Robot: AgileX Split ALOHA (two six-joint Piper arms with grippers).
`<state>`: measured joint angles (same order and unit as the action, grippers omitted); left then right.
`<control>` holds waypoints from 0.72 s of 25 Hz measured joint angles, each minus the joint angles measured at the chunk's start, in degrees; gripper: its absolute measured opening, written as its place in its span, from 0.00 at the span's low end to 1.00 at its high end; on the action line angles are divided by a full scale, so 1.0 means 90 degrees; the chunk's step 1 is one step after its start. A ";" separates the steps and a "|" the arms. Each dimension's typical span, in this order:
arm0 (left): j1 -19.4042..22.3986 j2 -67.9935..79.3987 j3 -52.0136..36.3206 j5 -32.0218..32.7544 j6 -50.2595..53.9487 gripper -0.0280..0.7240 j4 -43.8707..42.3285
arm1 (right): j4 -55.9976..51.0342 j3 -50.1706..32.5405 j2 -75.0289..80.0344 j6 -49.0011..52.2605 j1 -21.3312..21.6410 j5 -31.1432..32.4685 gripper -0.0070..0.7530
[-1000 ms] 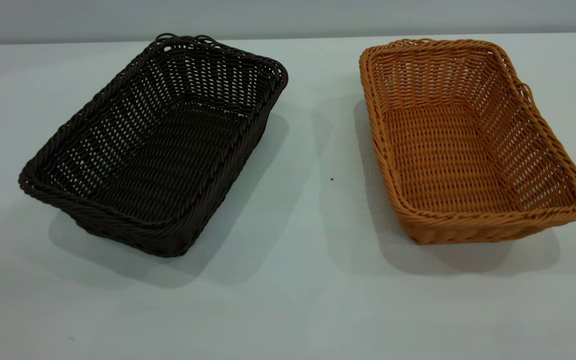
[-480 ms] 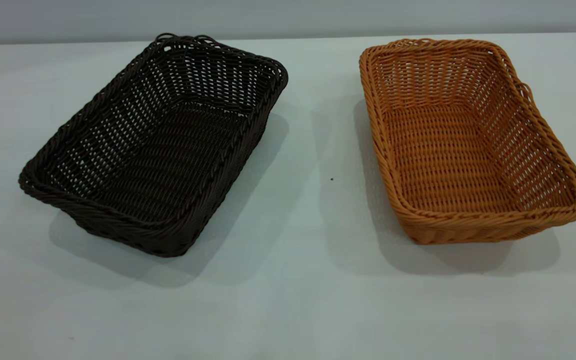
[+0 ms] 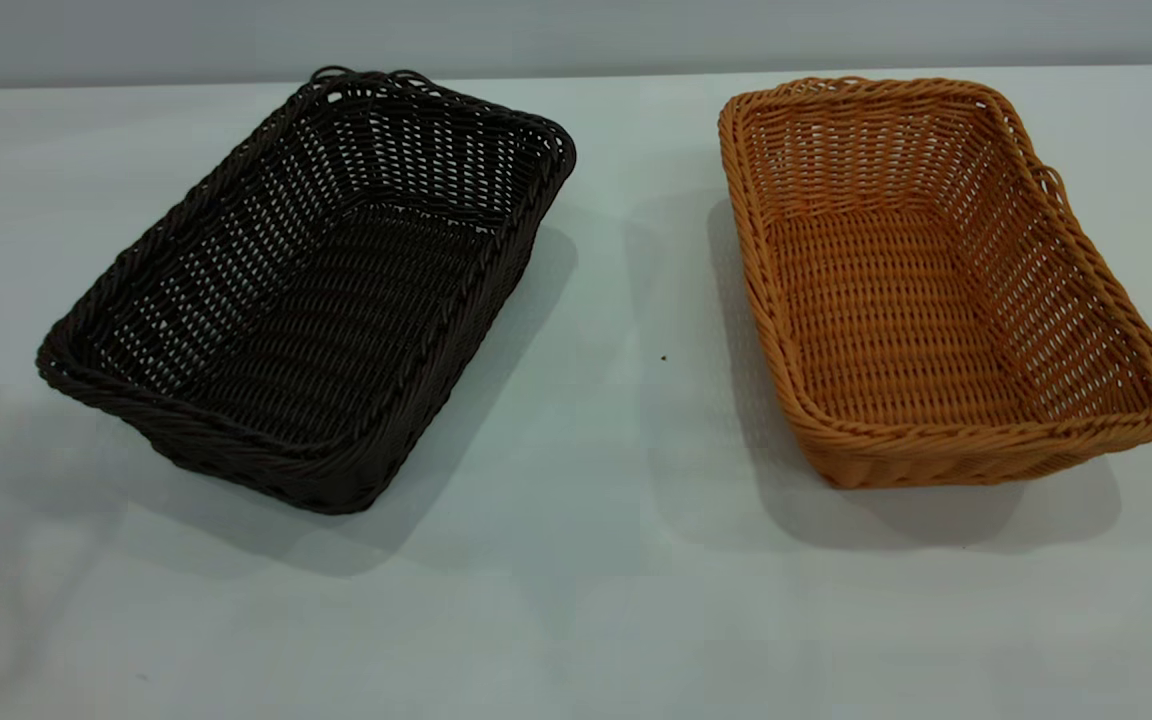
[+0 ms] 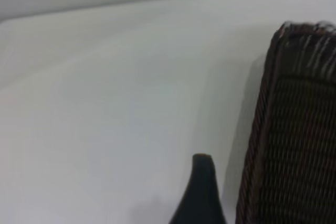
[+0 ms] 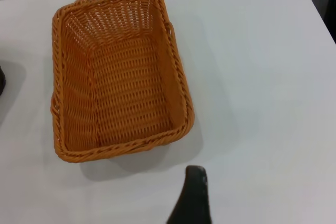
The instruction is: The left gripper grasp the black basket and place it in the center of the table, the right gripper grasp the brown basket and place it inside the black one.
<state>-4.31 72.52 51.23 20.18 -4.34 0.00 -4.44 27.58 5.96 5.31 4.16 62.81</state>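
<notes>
The black basket (image 3: 306,290) rests on the left half of the white table (image 3: 596,560), set at an angle. The brown basket (image 3: 936,280) rests on the right half, apart from it. Both are empty. Neither gripper shows in the exterior view. In the left wrist view a dark part of my left gripper (image 4: 199,192) is high over the table, and appears left of the black basket's outer wall (image 4: 294,129). In the right wrist view a dark part of my right gripper (image 5: 191,198) is above the table, short of the brown basket's near end (image 5: 118,82).
A small dark speck (image 3: 663,358) lies on the table between the baskets. The table's right edge (image 5: 315,3) shows in the right wrist view. A grey wall (image 3: 576,35) runs behind the table.
Both baskets stay where they were. A faint shadow has spread over the table's lower left corner in the exterior view.
</notes>
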 joint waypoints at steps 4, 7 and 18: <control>-0.0383 0.1253 0.0635 -0.0154 -0.0050 0.80 0.0000 | -0.0020 0.0000 0.0000 0.0045 0.0000 -0.0065 0.79; -0.0444 0.2146 0.1005 -0.0231 -0.0061 0.80 0.0000 | -0.0027 0.0000 0.0000 0.0147 0.0000 -0.0098 0.79; -0.0444 0.4313 0.1665 -0.0664 -0.0545 0.80 0.0000 | -0.0027 0.0025 0.0892 0.0697 0.0000 -0.0450 0.79</control>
<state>-8.31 111.34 66.22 14.20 -9.24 0.00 -4.69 27.80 13.99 11.58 4.16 58.76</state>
